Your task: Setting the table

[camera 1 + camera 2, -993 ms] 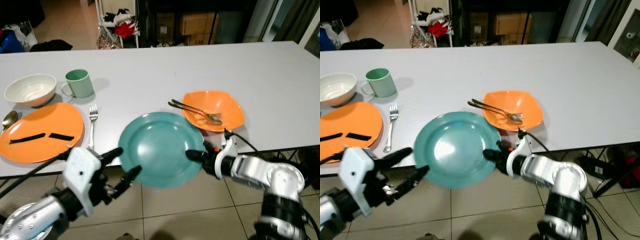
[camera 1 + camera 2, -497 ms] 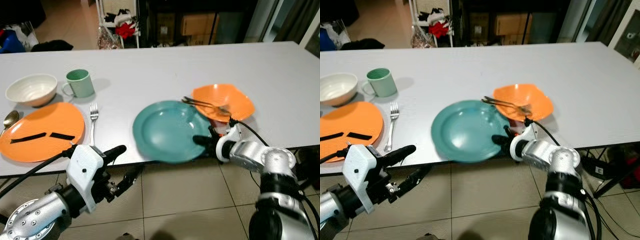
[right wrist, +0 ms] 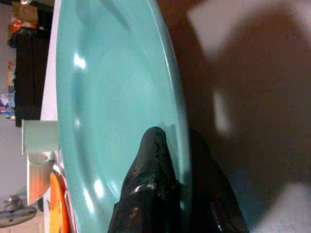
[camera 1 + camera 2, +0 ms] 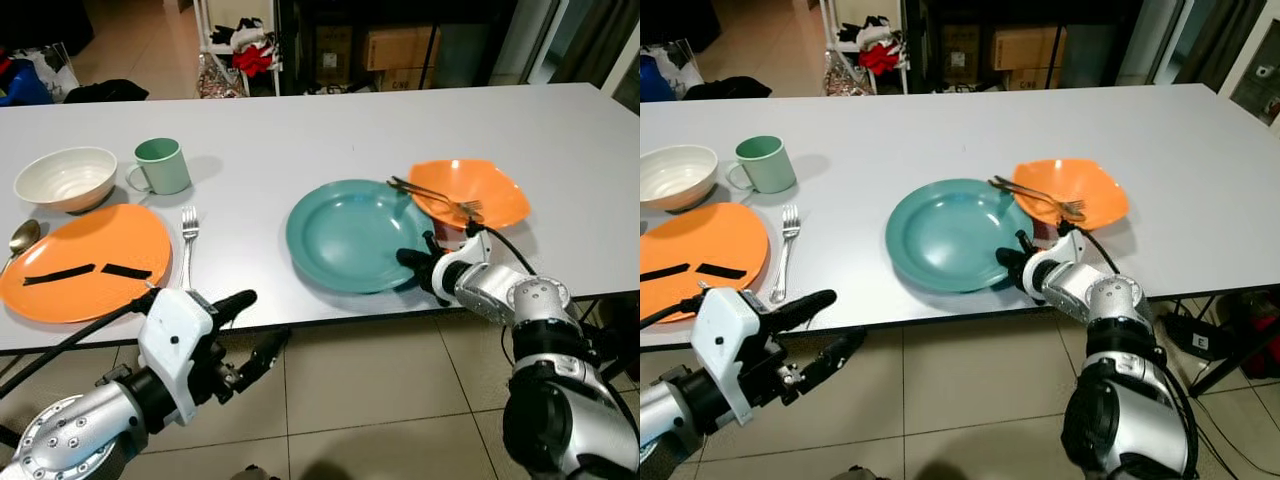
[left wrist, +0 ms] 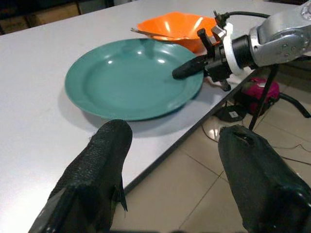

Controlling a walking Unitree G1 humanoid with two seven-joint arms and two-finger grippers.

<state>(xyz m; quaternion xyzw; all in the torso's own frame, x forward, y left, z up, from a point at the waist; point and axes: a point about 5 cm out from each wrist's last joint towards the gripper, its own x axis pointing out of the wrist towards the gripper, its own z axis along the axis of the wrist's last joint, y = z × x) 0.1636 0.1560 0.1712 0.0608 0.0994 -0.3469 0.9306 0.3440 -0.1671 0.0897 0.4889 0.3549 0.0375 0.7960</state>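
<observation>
Now that the round teal plate [image 4: 358, 233] has moved from overhanging the edge to just above the white tabletop [image 4: 300, 140], the right pincer [image 4: 413, 262] still pinches its rim; release seems next; the left pincer [image 4: 250, 325] hangs spread.

Silver-armed robot with black-fingered tools

Left tool [image 4: 252, 326]: white housing, black cable; right tool [image 4: 418, 266]: rounded silver joints, white collar, thin black cable; textured black fingers [image 5: 99, 170].

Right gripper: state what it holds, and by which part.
The right gripper pinches the teal plate by its near right rim, one finger above and one beneath. The plate is held just above the white table.
</observation>
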